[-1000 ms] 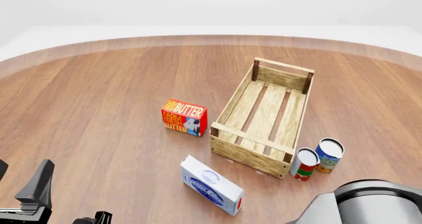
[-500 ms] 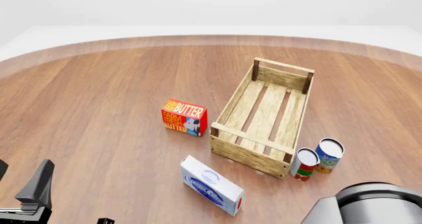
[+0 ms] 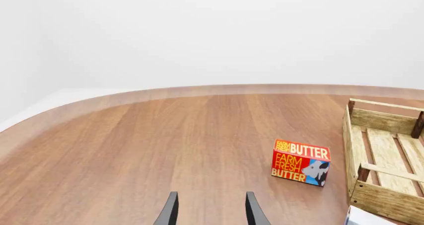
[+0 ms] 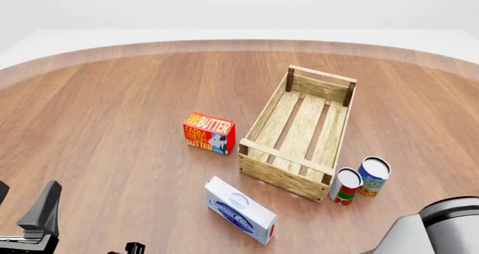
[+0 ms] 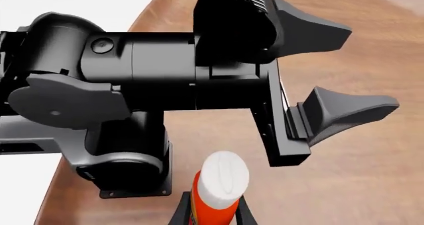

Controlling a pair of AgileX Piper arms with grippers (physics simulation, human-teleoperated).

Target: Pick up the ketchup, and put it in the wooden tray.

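— Looking across the round brown wooden table [image 4: 112, 108], what has changed in the last second?

— The big grey right arm [image 4: 441, 229] has slid toward the near right corner of the front view; a second ago its rounded housing sat further left. At the near edge, a small black piece of the right arm [image 4: 133, 247] has also shifted a little to the right. Nothing on the table has moved.

— Where is the slim orange-red ketchup bottle with the white cap [image 5: 217, 187]?

— Only the right wrist view shows it. It sits between the right gripper [image 5: 210, 212] fingers, white cap toward the camera, the dark fingers [image 5: 178, 214] pressed against its sides, so that claw is clamped on it. The front view does not show the bottle at all.

— And the other claw?

— The left gripper [image 3: 209, 211] has its two black fingers apart with bare table between them. In the right wrist view the left arm's black body fills most of the picture just beyond the bottle.

— The long light-wood slatted tray [image 4: 263, 120]?

— Right of centre, holding nothing. The red-and-yellow butter box [image 4: 208, 133] stands just beside its left wall. A white-and-blue carton [image 4: 239, 209] lies flat near its closest corner. A red-and-white can [image 4: 345, 185] and a blue can [image 4: 373, 176] stand upright together by its near right corner.
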